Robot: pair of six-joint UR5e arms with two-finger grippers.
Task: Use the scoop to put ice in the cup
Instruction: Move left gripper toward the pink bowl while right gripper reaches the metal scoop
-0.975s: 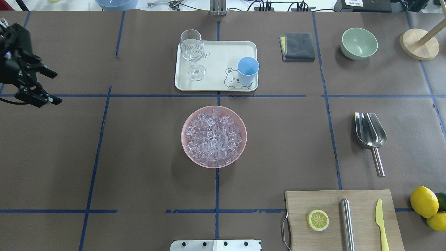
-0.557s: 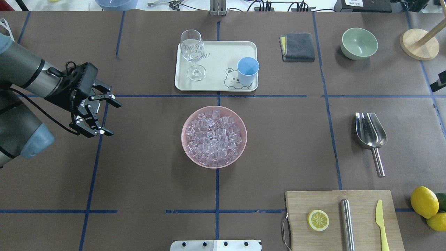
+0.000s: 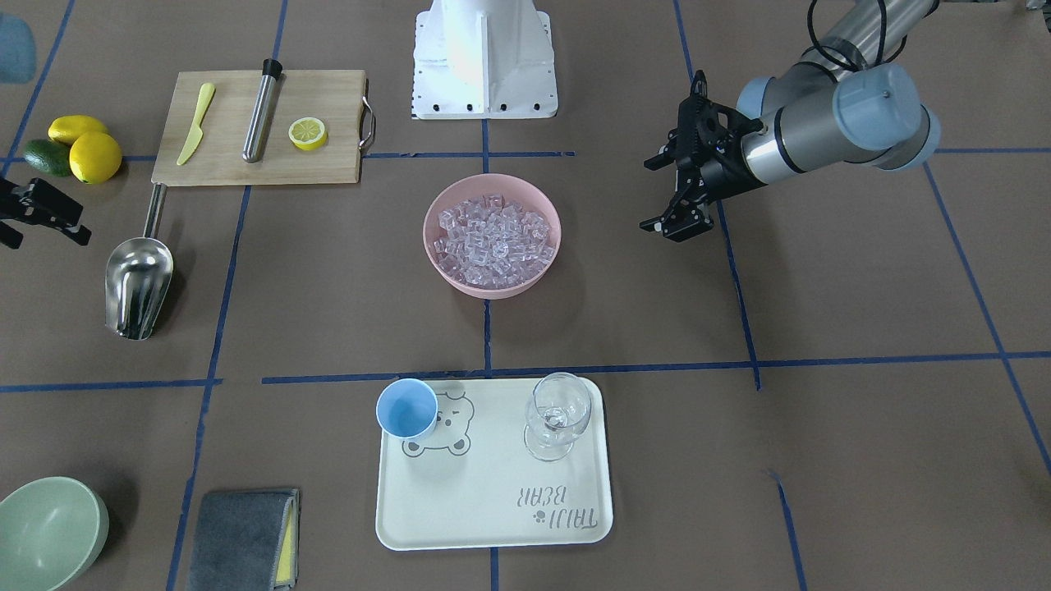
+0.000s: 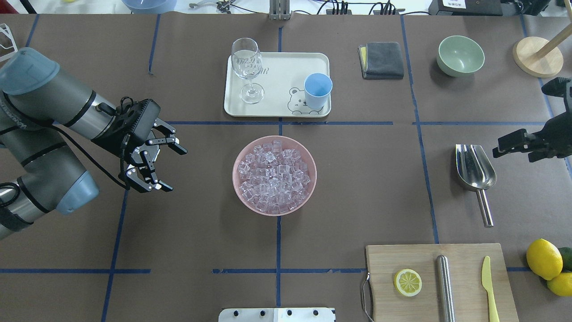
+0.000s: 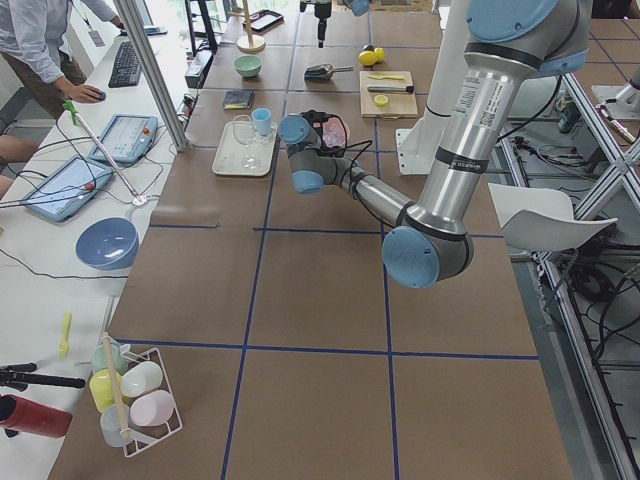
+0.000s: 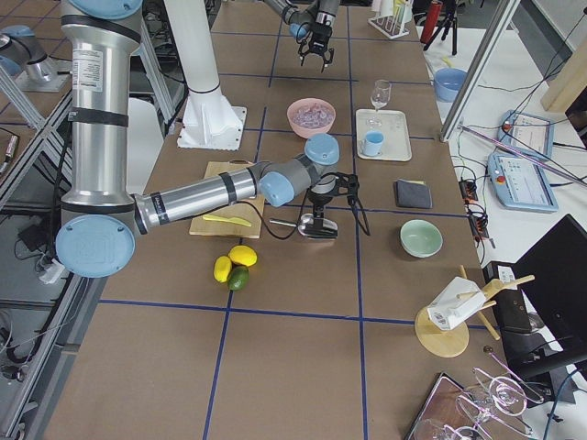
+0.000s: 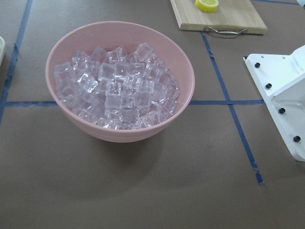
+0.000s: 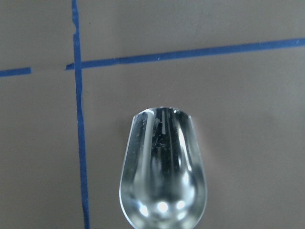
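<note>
**Front-facing view.** I find the ice heaped in a pink bowl at mid tabletop. The cup stands upright on a tray, in the corner nearest the bowl. A stemmed glass stands on the same tray, apart from the cup. The scoop lies flat on the tabletop, its handle pointing toward a cutting board. The left tool hovers beside the bowl without touching it. It is released, with its fingers spread and nothing between them.

**Overhead view.** The right tool comes in at the edge, just beside the scoop's trough. Its fingers are spread wide and grasp nothing. The left tool points toward the bowl, with bare tabletop between them.

**Left side view.** The near arm reaches out toward the bowl. The tool is too small here for me to judge further.

**Right side view.** The near arm's tool hangs right over the scoop. It does not touch the scoop.

**Left wrist view.** The bowl sits ahead of the camera, with ice piled about to its rim.

**Right wrist view.** The scoop's trough lies directly below, hollow side up. It rests on the tabletop beside a blue tape line.
</note>
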